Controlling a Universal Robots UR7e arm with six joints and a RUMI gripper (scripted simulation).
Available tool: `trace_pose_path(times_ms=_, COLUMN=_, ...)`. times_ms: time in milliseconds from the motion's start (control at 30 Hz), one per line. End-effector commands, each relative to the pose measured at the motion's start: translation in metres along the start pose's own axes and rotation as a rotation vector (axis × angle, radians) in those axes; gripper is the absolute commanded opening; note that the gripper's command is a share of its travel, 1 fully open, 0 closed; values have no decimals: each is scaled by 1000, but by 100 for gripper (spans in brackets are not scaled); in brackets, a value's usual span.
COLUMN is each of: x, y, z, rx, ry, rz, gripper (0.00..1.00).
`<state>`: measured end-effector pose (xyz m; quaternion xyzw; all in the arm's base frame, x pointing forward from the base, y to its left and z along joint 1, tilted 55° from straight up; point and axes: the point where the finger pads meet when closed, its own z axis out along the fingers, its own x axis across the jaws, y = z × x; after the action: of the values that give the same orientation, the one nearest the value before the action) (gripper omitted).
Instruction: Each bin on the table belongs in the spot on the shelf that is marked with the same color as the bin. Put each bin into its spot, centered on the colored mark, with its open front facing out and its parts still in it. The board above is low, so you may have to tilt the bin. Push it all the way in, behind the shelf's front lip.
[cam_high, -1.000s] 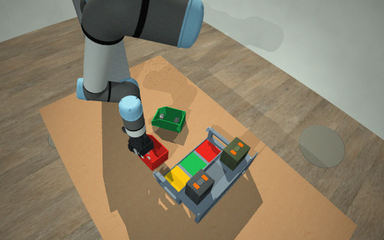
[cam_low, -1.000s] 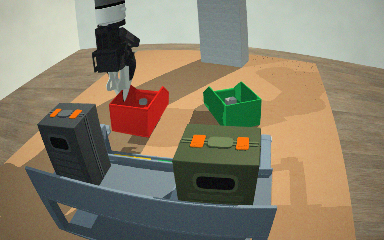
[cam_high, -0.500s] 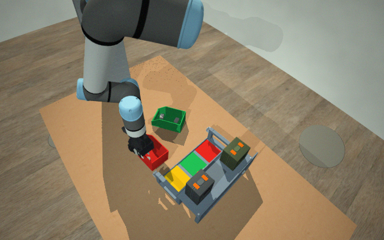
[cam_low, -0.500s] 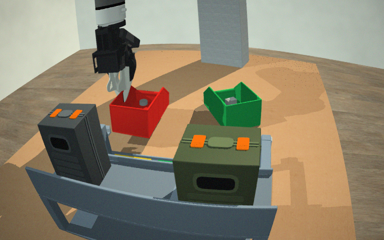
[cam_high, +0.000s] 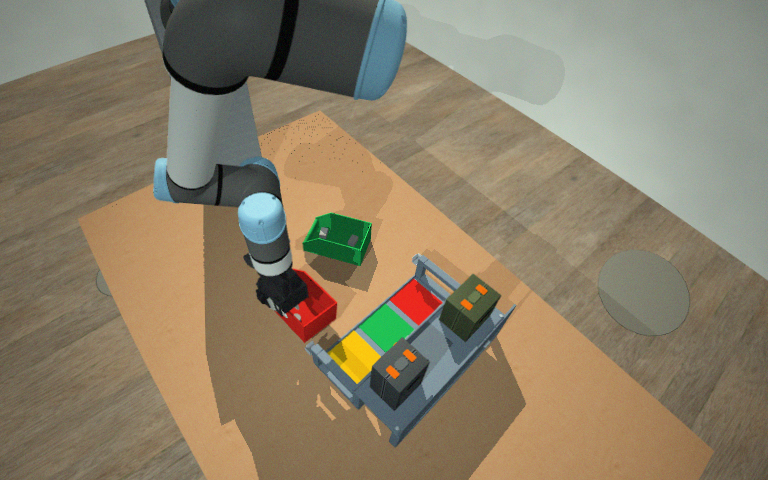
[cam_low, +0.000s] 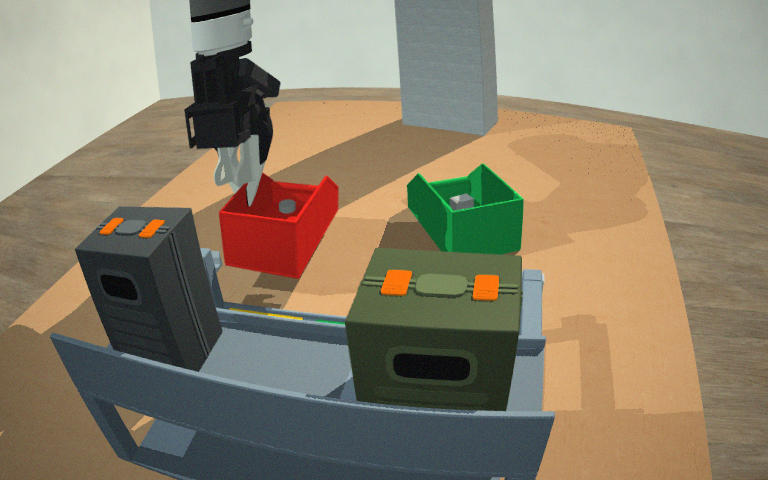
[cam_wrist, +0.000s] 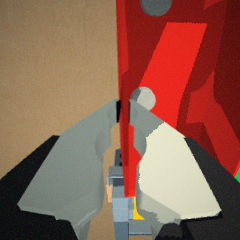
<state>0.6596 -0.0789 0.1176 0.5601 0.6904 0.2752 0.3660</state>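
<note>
My gripper points down and is shut on a side wall of the red bin. The red bin looks nearly level, with its tall back wall toward the shelf. Grey parts lie in it. Whether its base touches the table is hard to tell. The green bin stands apart on the table with grey parts inside. The shelf carries the red mark, green mark and yellow mark, all uncovered. No yellow bin shows.
A dark grey case and an olive green case stand on the shelf's upper board. Raised end frames bound the shelf. A grey column stands behind the bins.
</note>
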Motion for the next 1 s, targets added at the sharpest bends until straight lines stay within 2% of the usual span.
trace_pose_path(times_ms=0, x=0, y=0, z=1, rx=-1, ry=0, rz=0, gripper=0)
trace_pose_path(times_ms=967, x=0, y=0, z=9, rx=-1, ry=0, rz=0, gripper=0)
